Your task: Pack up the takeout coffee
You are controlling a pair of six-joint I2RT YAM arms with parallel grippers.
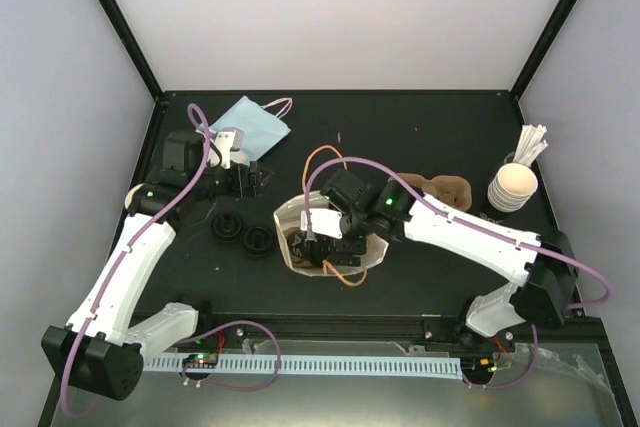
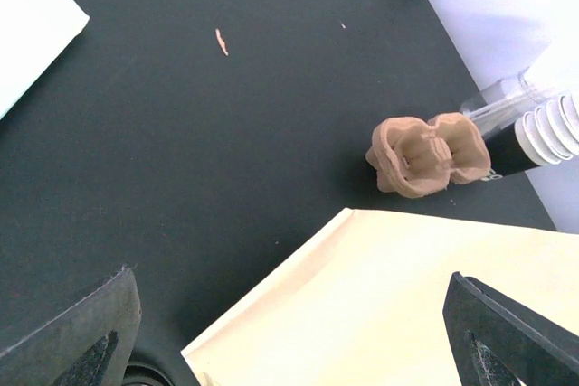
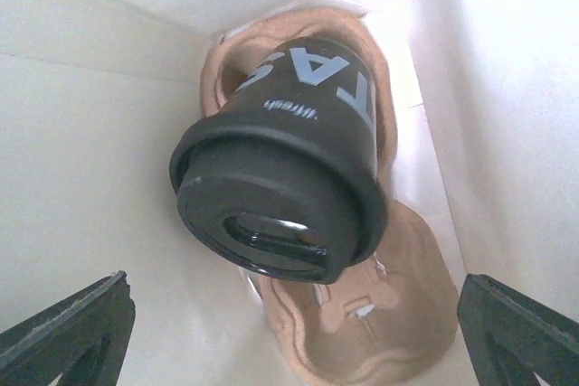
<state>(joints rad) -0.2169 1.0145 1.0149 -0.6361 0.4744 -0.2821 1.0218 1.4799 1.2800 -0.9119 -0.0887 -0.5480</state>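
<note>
Right fingers [image 1: 328,239]: spread wide, reached down inside the paper bag [image 3: 81,133], holding nothing.

Takeout coffee cup [image 3: 289,124]: just beyond the right fingertips, in line between the two and apart from both. It is seated in the far pocket of a brown pulp carrier [image 3: 380,323] on the bag floor. The pocket nearer the fingers holds no cup. The black lid [image 3: 271,214] is on and faces the fingers. The cup looks tilted in the wrist view; cannot tell whether it truly leans.

Left fingers [image 1: 255,179]: also wide, nothing held. The bag's pale side lies just ahead of and below them; no contact seen.

Handling, judged:
- Paper cup, with a soft wall that would dent under a hard squeeze.
- The lid hides any contents, so weight is unknown.
- The lid is probably press-fit and could pop off if the cup is lifted by it.
- Best hold is across the body just under the lid, where the rim stiffens the wall.
- The carrier is light and may rise with the cup.
- The bag walls are thin and fold inward easily.
</note>
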